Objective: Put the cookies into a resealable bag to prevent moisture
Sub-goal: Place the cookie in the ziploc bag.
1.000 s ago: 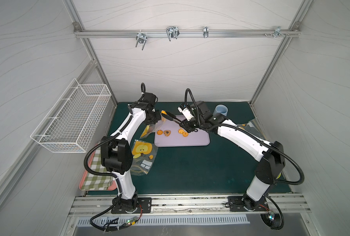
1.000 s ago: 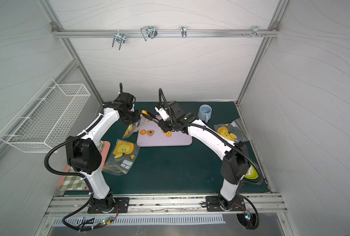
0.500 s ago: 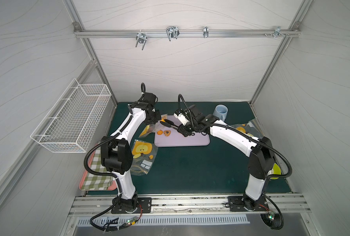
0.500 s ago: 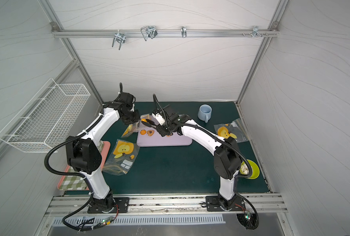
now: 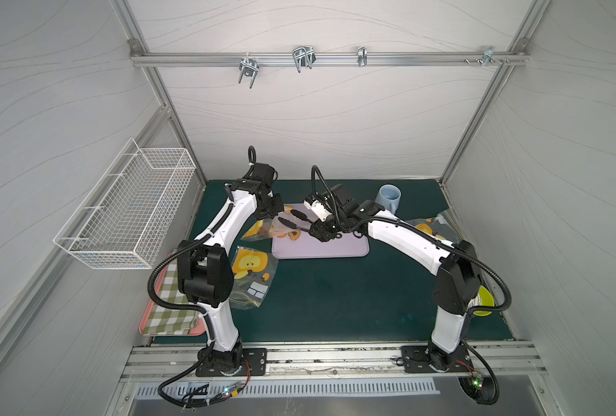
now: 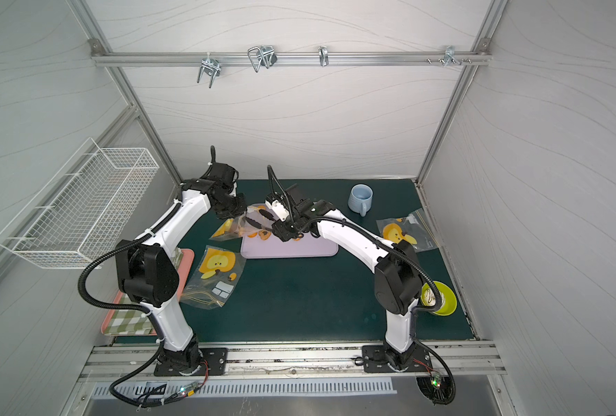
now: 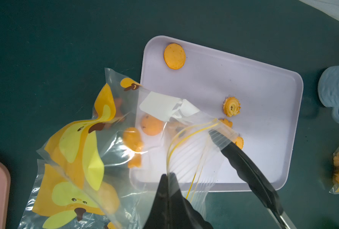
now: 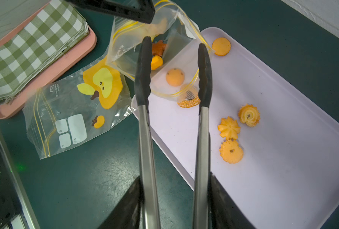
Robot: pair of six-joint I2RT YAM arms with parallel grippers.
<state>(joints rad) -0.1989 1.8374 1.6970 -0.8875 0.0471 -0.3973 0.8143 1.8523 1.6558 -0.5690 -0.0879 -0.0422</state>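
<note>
The middle of the green mat (image 5: 335,295) lies open between the two arms. The lavender tray (image 8: 283,168) is bare at the end nearer the blue mug (image 5: 389,197), past three piped cookies (image 8: 229,127). The tightest spot is the mouth of the held-up zip bag (image 8: 125,45), where the spread tips of the tongs (image 8: 144,79) sit and the left gripper (image 7: 167,178) pinches the rim. A flat spare bag (image 5: 250,277) lies beside the tray.

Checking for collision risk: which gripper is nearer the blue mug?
Right. The right gripper, holding tongs, hovers over the lilac tray's middle; the left gripper, pinching the bag, is at the tray's end farthest from the blue mug.
</note>
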